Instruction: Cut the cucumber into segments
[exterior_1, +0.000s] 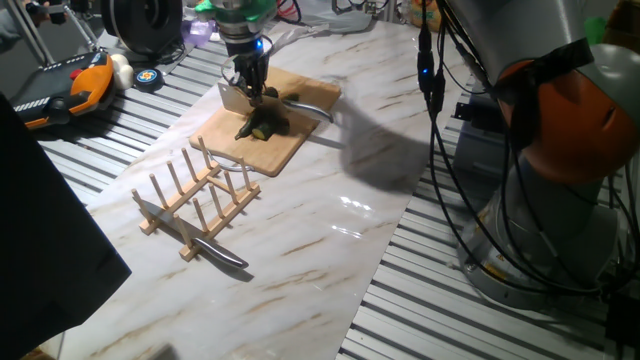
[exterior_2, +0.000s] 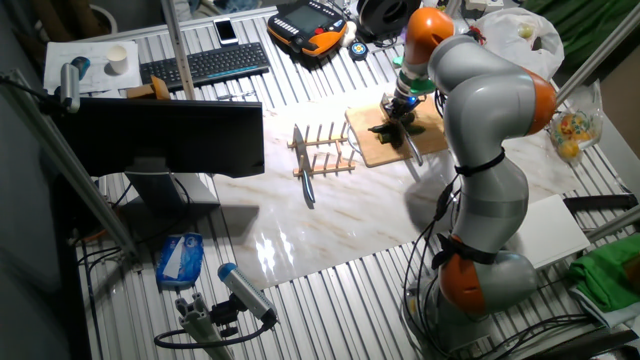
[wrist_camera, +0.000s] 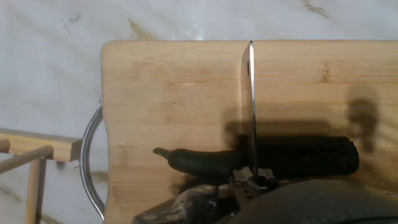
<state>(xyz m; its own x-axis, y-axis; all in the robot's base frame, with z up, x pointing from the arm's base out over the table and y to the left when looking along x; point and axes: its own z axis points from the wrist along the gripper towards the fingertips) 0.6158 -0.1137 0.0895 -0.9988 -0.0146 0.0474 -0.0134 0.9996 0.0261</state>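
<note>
On the wooden board (wrist_camera: 174, 93), the cucumber (wrist_camera: 261, 158) lies under knife-clamping jaws.

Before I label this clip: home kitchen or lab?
Most likely a robotics lab: the cutting board sits on a marble-patterned sheet over a slatted metal bench, with a monitor, keyboard and teach pendant nearby.

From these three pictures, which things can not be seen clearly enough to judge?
- The dark green slim cucumber: whether the steel knife blade has cut it through is hidden by the blade itself.
- Number of cucumber pieces on the wooden board: too small and dark in both fixed views.
</note>
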